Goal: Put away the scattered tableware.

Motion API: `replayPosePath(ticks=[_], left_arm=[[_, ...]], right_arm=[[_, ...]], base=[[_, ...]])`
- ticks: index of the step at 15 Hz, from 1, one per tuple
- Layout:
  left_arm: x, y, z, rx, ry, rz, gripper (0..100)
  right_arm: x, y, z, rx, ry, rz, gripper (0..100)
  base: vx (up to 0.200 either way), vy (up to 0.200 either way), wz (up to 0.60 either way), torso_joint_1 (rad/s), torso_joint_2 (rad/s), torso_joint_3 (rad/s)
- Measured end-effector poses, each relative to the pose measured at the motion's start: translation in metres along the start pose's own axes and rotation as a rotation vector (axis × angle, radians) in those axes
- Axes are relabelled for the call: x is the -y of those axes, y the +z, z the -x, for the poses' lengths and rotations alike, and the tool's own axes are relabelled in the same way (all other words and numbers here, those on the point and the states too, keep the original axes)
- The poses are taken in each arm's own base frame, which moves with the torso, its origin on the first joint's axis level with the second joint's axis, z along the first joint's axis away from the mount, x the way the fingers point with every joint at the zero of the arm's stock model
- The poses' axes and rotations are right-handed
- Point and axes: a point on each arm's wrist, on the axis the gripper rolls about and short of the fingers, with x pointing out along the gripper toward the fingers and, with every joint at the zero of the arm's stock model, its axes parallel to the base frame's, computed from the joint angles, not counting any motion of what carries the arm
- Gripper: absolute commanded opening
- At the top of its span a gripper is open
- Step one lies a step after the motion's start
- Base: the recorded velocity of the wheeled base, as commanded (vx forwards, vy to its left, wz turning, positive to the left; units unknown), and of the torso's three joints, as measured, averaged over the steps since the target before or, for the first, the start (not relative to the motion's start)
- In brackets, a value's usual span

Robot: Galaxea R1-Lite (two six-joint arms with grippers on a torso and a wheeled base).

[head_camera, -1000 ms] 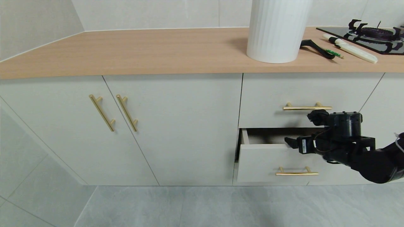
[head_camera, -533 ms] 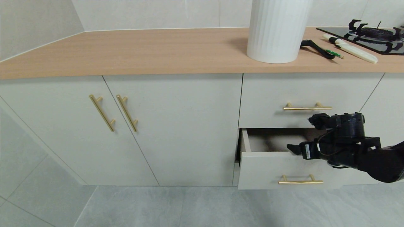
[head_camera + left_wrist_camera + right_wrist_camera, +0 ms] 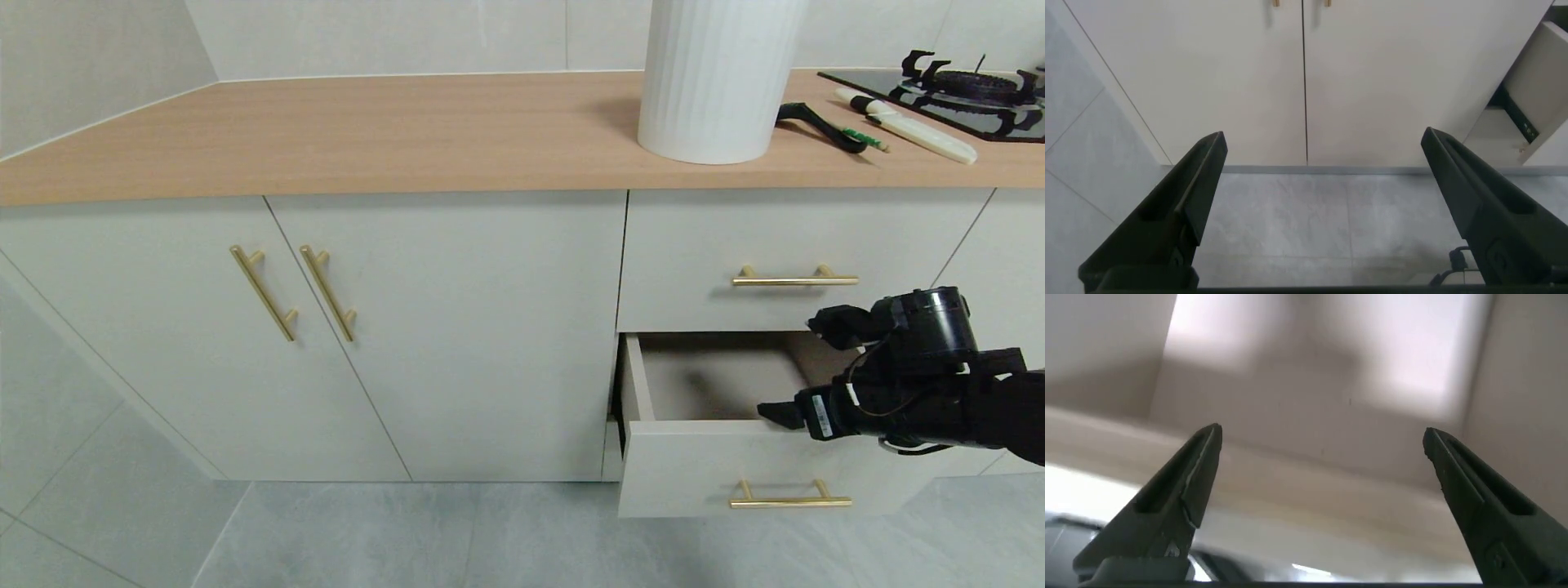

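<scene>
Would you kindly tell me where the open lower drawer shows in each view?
Head view: open drawer low on the right, right gripper at its front edge.
Left wrist view: its side, beside the cabinet doors.
Right wrist view: its inside, between the jaws.
Shared landmark: cabinet doors, head and left wrist views.

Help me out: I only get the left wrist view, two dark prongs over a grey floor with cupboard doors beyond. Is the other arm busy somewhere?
Observer: Yes. In the head view the right gripper is at the lower drawer, which stands pulled out. Its fingers are spread and hold nothing.
Operator: Is it gripping the handle?
Observer: No. Its lower finger is at the top edge of the drawer front, above the gold handle.
Operator: So where is the tableware?
Observer: On the counter above. A black-handled utensil and a long white utensil lie beside a tall white ribbed container.
</scene>
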Motion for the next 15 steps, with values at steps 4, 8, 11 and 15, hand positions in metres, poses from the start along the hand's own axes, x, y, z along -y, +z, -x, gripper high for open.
replayPosePath(ticks=[4,8,11,15], left_arm=[[0.0,0.0,0.0,0.0,-0.001,0.0,100],[0.0,0.0,0.0,0.0,-0.001,0.0,100],[0.0,0.0,0.0,0.0,0.0,0.0,100],[0.0,0.0,0.0,0.0,-0.001,0.0,100]], right_arm=[[-0.004,-0.001,0.01,-0.055,0.016,0.018,100],[-0.01,-0.008,0.021,-0.152,0.036,0.064,100],[-0.021,-0.017,0.039,-0.242,0.077,0.133,100],[-0.031,-0.028,0.058,-0.345,0.119,0.239,100]], base=[[0.0,0.0,0.0,0.0,0.0,0.0],[0.0,0.0,0.0,0.0,0.0,0.0],[0.0,0.0,0.0,0.0,0.0,0.0],[0.0,0.0,0.0,0.0,0.0,0.0]])
